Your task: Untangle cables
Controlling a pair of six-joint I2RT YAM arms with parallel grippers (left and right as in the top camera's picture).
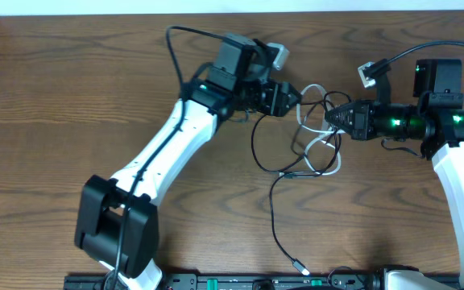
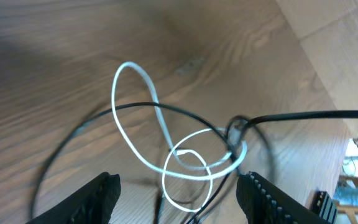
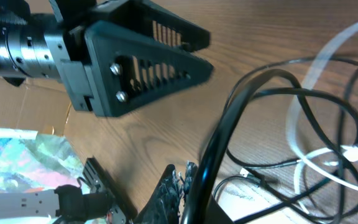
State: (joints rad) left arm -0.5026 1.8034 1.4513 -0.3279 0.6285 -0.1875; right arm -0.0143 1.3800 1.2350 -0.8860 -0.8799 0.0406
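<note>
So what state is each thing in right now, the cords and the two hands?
left hand: open, holding nothing
right hand: shut on the black cable
black cable: tangled, one stretch pulled straight
white cable: loose loops, crossed with the black cable

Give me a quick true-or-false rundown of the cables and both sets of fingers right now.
1. The left fingers stand apart, gripping nothing. True.
2. The right fingers are wide open. False: they are shut on the black cable.
3. The white cable crosses the black cable. True.
4. The white cable lies alone at the left edge of the table. False: it loops in the middle, between the two arms' fingers.
</note>
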